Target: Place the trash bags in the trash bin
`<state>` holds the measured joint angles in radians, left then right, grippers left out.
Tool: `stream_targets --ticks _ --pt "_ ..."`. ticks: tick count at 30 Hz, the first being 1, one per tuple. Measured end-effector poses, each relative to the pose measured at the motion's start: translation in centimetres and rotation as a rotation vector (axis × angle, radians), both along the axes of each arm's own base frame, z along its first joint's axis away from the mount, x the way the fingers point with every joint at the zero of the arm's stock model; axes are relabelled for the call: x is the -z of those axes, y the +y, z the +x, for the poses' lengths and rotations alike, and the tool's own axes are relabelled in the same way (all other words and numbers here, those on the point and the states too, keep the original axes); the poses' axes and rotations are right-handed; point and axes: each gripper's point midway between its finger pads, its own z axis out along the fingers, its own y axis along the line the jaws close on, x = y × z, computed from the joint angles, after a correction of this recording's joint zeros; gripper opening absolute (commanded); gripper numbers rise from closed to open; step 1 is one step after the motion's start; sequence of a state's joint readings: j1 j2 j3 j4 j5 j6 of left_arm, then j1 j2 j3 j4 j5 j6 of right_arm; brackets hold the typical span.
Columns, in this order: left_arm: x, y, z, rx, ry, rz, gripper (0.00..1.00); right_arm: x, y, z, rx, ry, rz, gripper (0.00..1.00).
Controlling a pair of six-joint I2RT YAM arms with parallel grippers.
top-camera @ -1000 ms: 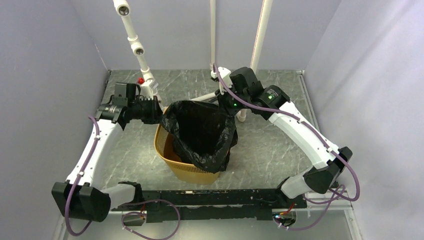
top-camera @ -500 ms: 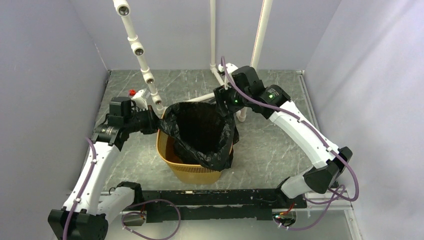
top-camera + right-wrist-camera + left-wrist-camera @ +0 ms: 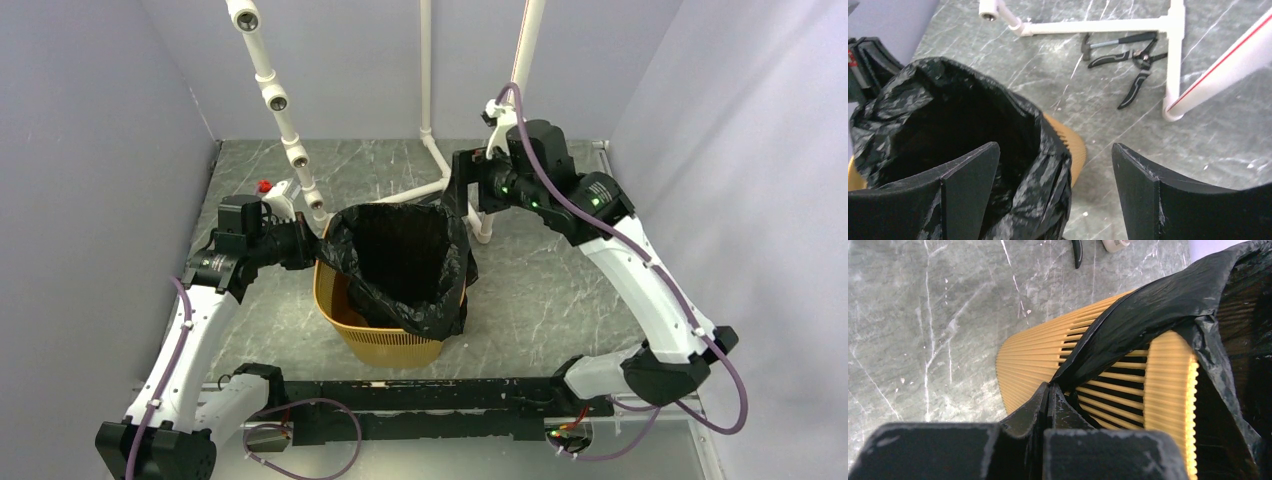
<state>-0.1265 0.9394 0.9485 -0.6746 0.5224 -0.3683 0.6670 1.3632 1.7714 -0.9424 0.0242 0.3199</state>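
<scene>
While the black trash bag is draped inside the yellow trash bin on the bench, its left edge is clamped in the jaws of the left gripper. The jaws of the right gripper are held wide apart and empty, just above the bag's far right corner. The bin's left rim is nearest the left arm.

You are working in a robotics lab cell: plain lavender walls, marbled grey tabletop, white PVC pipe rig, loose pliers.

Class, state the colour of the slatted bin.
Yellow-orange; the trash bin shows best in the left wrist view.
</scene>
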Motion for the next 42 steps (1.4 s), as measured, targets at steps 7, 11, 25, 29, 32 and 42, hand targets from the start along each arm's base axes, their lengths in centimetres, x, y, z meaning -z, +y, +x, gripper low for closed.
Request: stream_targets --ticks 7,11,25,29,32,42 --pt "-0.2 0.0 0.1 0.011 0.013 0.010 0.03 3.7 -1.8 -5.3 0.018 0.151 0.092 0.81" --pt "-0.2 0.0 0.1 0.012 0.016 0.011 0.03 3.9 -3.3 -8.0 0.042 0.170 0.169 0.79" --pt "-1.3 0.1 -0.3 0.015 0.010 0.017 0.03 -1.3 0.3 -12.9 -0.222 0.128 0.372 0.54" --pt "-1.2 0.1 -0.4 0.015 0.018 0.018 0.03 0.8 0.2 -11.7 -0.121 0.152 0.319 0.53" --pt "-1.1 0.1 -0.5 0.015 0.022 0.019 0.03 3.8 -1.3 -11.6 -0.027 0.181 0.299 0.51" --pt "-1.1 0.2 -0.6 0.018 0.021 0.021 0.03 7.1 -3.2 -11.8 0.088 0.206 0.321 0.46"
